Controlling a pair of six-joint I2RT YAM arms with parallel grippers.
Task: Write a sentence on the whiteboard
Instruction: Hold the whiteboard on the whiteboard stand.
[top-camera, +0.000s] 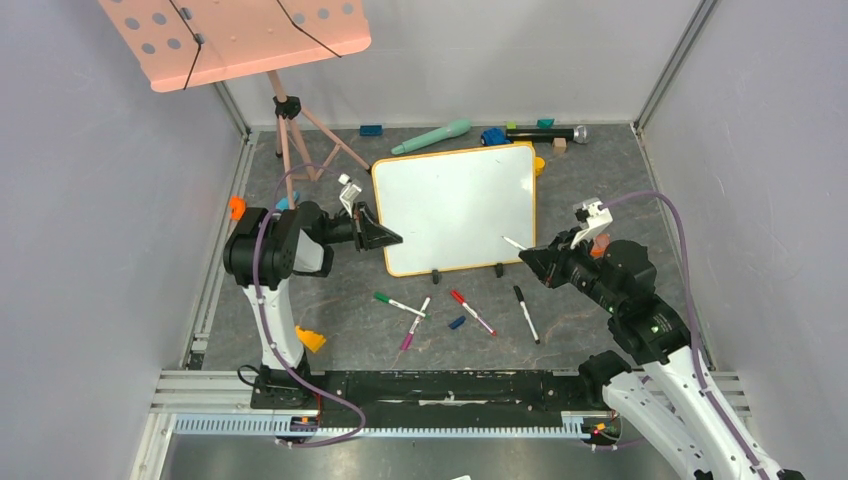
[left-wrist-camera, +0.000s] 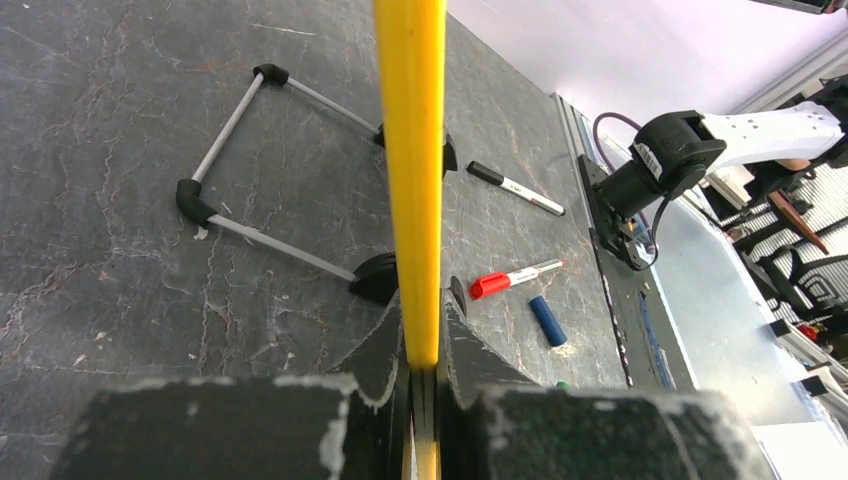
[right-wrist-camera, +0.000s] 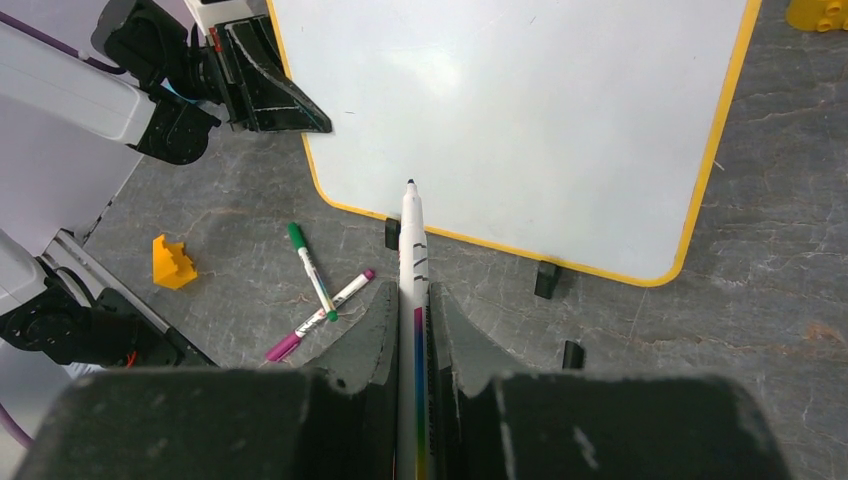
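The whiteboard (top-camera: 455, 205) is blank, nothing written yet. The left gripper (top-camera: 392, 238) clamps its left frame. The right gripper (top-camera: 528, 259) pinches a marker (top-camera: 514, 243), aimed at the board's near right corner.

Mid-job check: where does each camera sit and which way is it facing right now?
Top external: above and behind the arms, looking down at the table; both arms show, whiteboard between them.
Left wrist: behind the left jaws, looking along the yellow frame they clamp; right arm beyond.
Right wrist: behind the right jaws gripping a marker, facing the blank whiteboard; left arm upper left.
Shared: top and left wrist both show the red marker.
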